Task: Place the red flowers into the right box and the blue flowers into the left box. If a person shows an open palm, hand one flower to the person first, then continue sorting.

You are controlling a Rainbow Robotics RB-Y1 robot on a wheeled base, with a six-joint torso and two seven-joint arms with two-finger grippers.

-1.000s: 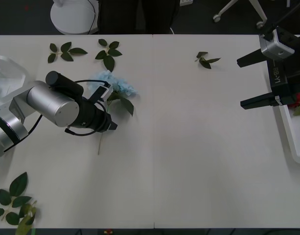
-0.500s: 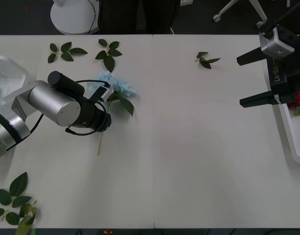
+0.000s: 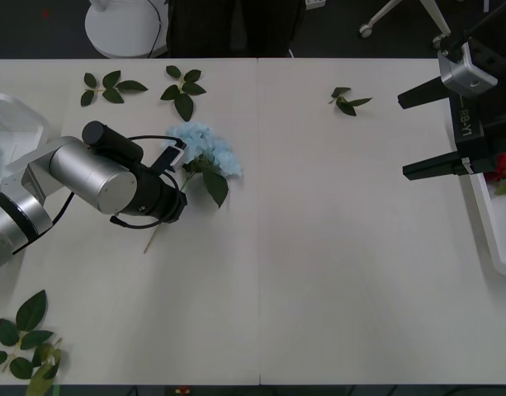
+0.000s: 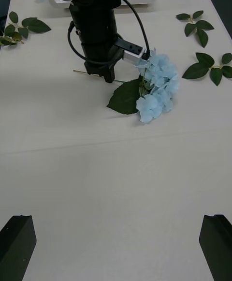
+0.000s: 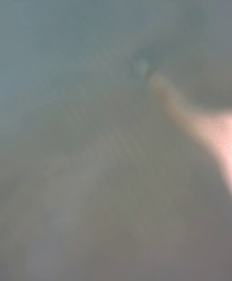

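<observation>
left hand [image 3: 177,206]: low (arm reaching rightward) | right hand [image 3: 430,132]: raised, fingers spread wide

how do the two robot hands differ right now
The left hand is low on the table, shut on the stem of the pale blue artificial flower. The right hand hangs apart at the table's right edge by the white plastic right box, open and holding nothing. Both have black fingers.
</observation>
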